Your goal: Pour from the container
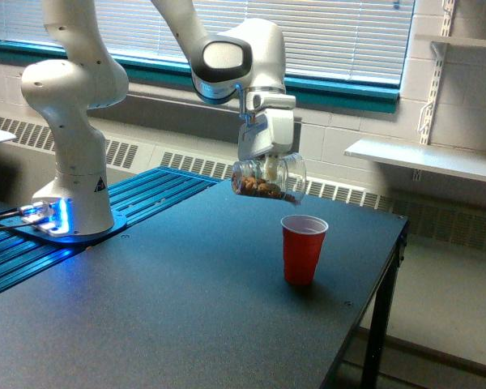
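Note:
The clear container (268, 179) lies nearly on its side in the air, mouth toward the exterior view's right, with brown granular bits along its lower wall. My gripper (267, 168) is shut on it from the side. Below and slightly right of the container's mouth stands the opaque red cup (302, 250), upright on the dark table (170, 316). A clear gap separates the container's lip from the red cup's rim. No bits show falling between them.
The arm's white base (71, 146) stands on a blue ribbed platform (130, 211) at the exterior view's left. The table's right edge (389, 267) drops off near the red cup. A white shelf (425, 158) and a radiator line the back wall.

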Robot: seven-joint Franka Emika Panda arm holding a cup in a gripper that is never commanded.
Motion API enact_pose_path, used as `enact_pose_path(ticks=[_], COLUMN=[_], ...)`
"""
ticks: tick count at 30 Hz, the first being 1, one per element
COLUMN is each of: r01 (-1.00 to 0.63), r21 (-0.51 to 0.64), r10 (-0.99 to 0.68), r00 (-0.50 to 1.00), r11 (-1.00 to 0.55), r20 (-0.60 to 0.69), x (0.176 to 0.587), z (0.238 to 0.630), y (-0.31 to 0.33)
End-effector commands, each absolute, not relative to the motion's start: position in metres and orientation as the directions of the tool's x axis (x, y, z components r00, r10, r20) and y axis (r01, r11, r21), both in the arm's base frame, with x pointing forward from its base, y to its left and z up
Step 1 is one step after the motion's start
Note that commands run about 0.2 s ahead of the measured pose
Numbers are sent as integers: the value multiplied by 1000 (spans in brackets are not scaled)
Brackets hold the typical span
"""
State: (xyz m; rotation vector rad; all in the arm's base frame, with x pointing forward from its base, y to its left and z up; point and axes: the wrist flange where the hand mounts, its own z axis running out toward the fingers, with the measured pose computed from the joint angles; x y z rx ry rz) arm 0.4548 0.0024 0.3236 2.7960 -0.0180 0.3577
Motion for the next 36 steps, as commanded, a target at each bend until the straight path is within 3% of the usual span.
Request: enact_pose_path(ticks=[1, 36], r01=[-41, -12], r21=[328, 390], r10=[44, 65], r00=[968, 981], r11=[-944, -921], r20=[247, 185], x=[458, 459], z=[326, 317], y=[10, 15])
